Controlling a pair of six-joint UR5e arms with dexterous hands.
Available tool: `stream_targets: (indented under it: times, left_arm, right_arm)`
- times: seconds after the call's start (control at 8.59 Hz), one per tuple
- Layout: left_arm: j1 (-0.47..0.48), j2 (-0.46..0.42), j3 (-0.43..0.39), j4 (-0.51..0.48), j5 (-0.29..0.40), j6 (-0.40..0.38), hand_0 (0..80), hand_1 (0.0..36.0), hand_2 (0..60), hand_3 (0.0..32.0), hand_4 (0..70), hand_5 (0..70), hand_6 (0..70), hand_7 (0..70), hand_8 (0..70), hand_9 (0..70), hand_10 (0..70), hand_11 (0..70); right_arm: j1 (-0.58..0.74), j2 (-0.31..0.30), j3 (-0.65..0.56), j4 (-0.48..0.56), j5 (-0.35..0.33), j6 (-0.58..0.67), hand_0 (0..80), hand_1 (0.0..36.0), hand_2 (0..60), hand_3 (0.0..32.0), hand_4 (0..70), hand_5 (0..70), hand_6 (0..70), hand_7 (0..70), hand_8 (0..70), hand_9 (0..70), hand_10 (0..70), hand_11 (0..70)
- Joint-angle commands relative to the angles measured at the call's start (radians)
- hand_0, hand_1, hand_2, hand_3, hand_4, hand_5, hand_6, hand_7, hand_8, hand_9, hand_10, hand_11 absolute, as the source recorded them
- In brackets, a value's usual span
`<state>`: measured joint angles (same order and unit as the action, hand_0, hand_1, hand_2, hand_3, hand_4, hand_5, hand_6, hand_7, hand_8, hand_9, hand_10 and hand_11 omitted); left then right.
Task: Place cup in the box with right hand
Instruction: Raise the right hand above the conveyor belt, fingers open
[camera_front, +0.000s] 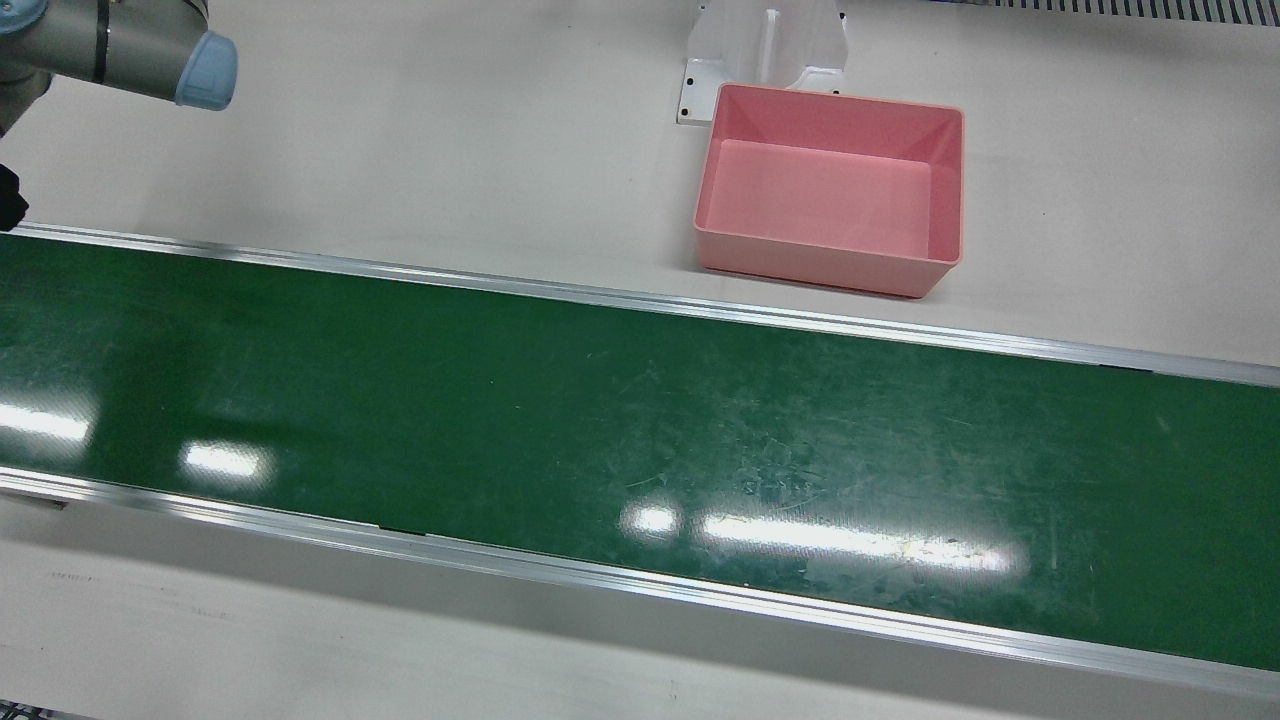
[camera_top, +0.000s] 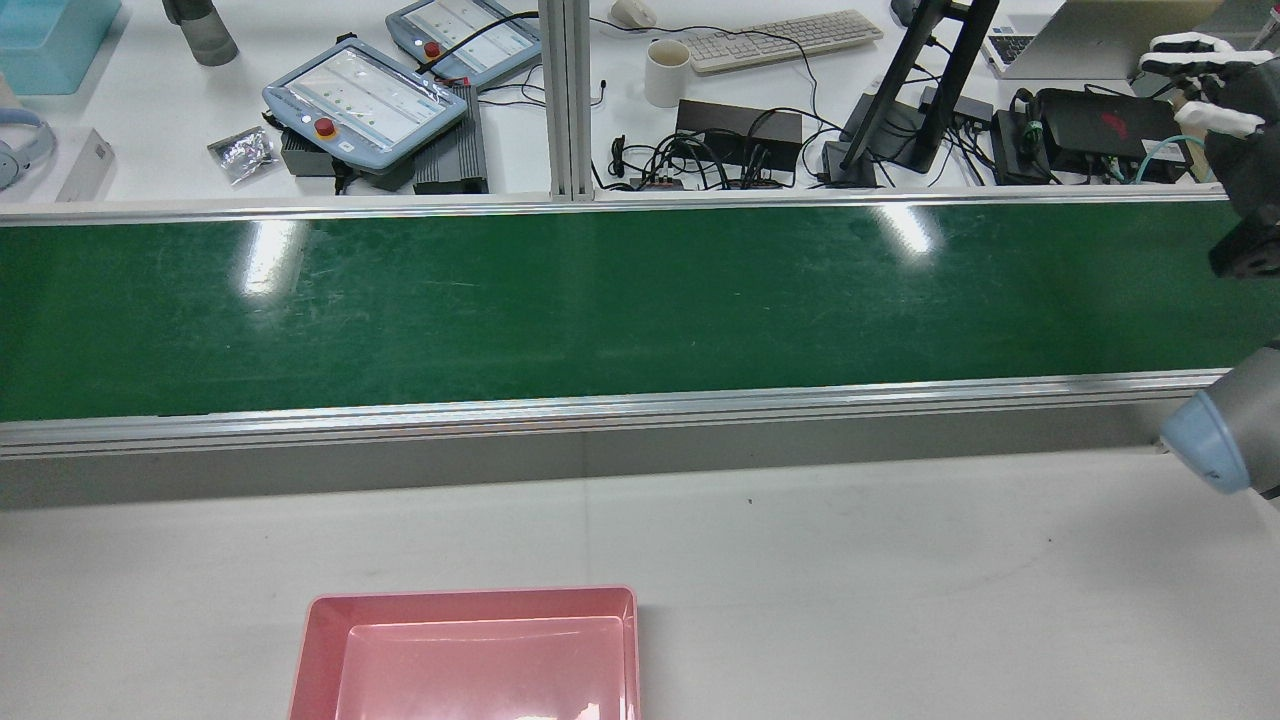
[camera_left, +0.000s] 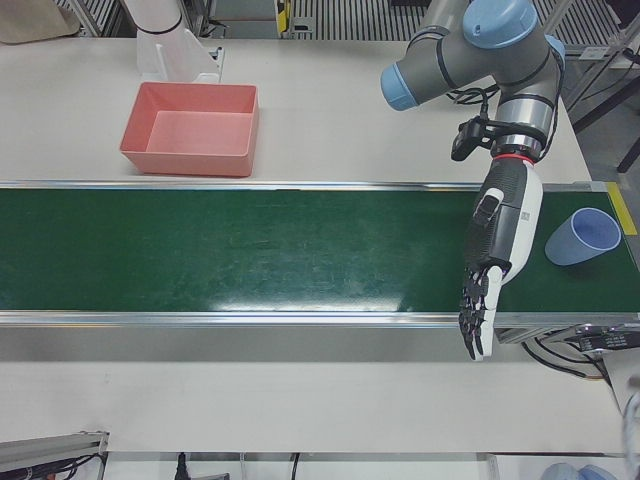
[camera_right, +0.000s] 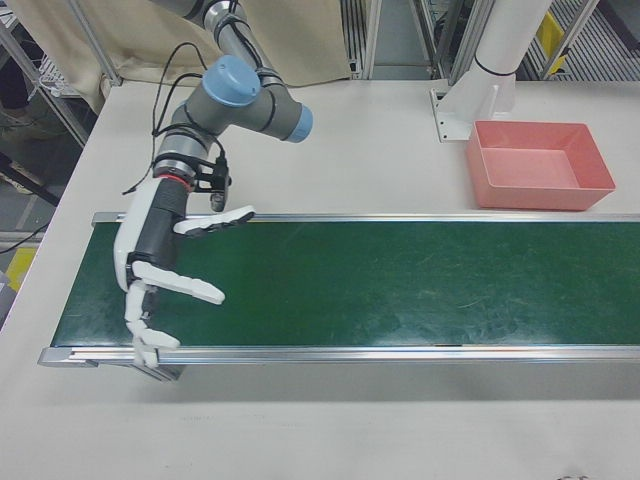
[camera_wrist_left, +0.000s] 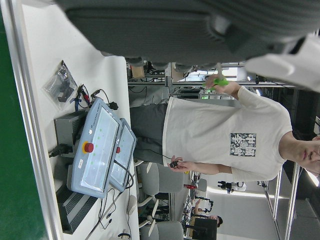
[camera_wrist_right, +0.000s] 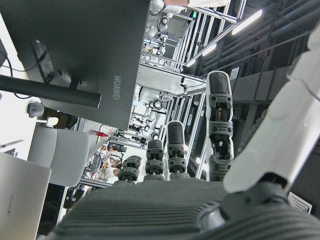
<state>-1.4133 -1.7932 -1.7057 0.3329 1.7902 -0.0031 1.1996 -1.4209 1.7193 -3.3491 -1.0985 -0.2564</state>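
Although the front view and rear view miss it entirely, the cup (camera_left: 583, 238) shows in the left-front view: a pale blue, smooth-walled tumbler standing upright on the glossy, scuffed green belt (camera_left: 250, 250) at its far end, mouth upward, just beside the left hand (camera_left: 497, 245) but apart from it; that hand hangs flat with fingers extended, holding nothing; the right hand (camera_right: 160, 270) hovers over the belt's opposite end, white fingers (camera_right: 215, 222) spread wide, empty; the pink box (camera_right: 540, 165), rectangular with sloped plastic walls, sits empty on the white table (camera_right: 380, 130), well apart from the cup.
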Motion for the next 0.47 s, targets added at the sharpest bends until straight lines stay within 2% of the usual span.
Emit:
stream_targets:
  times: [0.0, 0.12, 0.35]
  left_arm:
    - [-0.001, 0.0, 0.0, 0.0, 0.0, 0.0, 0.0, 0.0, 0.0, 0.0, 0.0, 0.0, 0.0, 0.0, 0.0, 0.0, 0.0, 0.0]
    - [0.0, 0.0, 0.0, 0.0, 0.0, 0.0, 0.0, 0.0, 0.0, 0.0, 0.0, 0.0, 0.0, 0.0, 0.0, 0.0, 0.0, 0.0]
    - [0.0, 0.0, 0.0, 0.0, 0.0, 0.0, 0.0, 0.0, 0.0, 0.0, 0.0, 0.0, 0.0, 0.0, 0.0, 0.0, 0.0, 0.0]
  right_arm:
    - [-0.267, 0.125, 0.108, -0.166, 0.207, -0.029, 47.4, 3.1, 0.0, 0.0, 65.8, 2.1, 10.2, 42.3, 10.1, 16.5, 5.8, 8.2]
    - [-0.331, 0.158, 0.149, -0.217, 0.285, -0.058, 47.4, 2.8, 0.0, 0.0, 64.1, 2.1, 9.9, 40.7, 9.8, 15.9, 5.5, 7.8]
    - [-0.446, 0.175, 0.2, -0.234, 0.467, -0.124, 47.4, 4.1, 0.0, 0.0, 63.7, 2.0, 9.6, 40.6, 9.2, 15.6, 4.8, 6.9]
